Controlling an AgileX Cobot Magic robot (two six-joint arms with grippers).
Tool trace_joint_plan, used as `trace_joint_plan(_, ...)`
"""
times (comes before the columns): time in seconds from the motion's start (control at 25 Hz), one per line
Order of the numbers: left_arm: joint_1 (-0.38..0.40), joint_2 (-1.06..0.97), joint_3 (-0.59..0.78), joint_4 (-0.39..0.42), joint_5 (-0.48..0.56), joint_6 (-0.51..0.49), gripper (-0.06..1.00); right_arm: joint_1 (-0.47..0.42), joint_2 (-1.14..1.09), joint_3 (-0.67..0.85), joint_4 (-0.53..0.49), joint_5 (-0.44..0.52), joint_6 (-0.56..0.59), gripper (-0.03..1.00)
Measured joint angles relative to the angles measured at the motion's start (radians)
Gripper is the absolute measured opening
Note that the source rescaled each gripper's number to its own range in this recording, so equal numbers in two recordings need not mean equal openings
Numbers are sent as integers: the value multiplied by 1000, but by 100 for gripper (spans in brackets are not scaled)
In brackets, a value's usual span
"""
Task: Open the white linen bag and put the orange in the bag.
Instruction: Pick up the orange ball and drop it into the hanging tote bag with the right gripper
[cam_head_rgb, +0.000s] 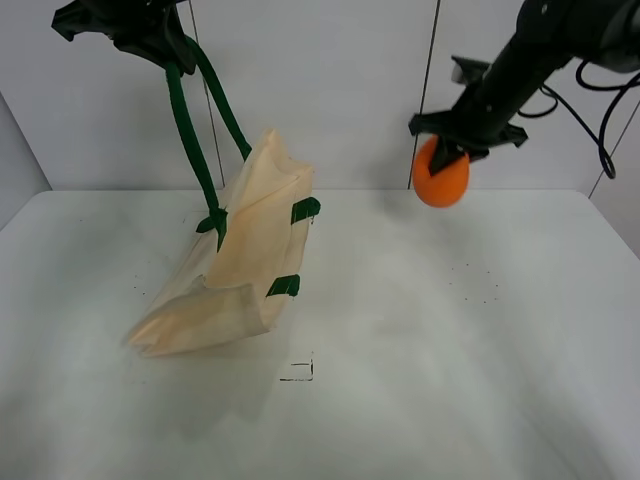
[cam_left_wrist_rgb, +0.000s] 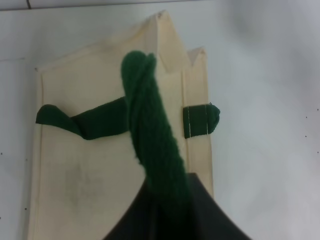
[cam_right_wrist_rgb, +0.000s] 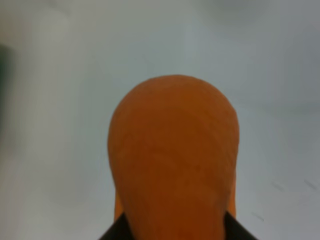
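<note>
High camera: my left tool, partly cut off at the frame edge, is clamped on a green handle. It holds the white linen bag up so that only its lower end rests on the desk. I cannot see inside the bag. My right tool grips the orange in the air, well right of the bag.

Left wrist camera: the twisted handle runs into the dark tool, over the bag's flat face.

Right wrist camera: the blurred orange fills the middle of the view, with only dark corners of the tool showing.
</note>
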Motion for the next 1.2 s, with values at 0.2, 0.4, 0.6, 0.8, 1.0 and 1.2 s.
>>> trace_joint_plan(0.2,0,0,0,0,0,0,0,145,4,-51,110,-29,-1,1)
trace_joint_plan(0.4,0,0,0,0,0,1,0,269,69,-53,160,-89,-1,1)
trace_joint_plan(0.6,0,0,0,0,0,1,0,322,170,-53,239,-153,-1,1)
trace_joint_plan(0.8,0,0,0,0,0,2,0,335,233,-53,278,-200,2,1)
trace_joint_plan(1.0,0,0,0,0,0,2,0,336,259,-53,309,-209,-50,11)
trace_joint_plan(1.2,0,0,0,0,0,2,0,336,259,-53,307,-213,-82,85)
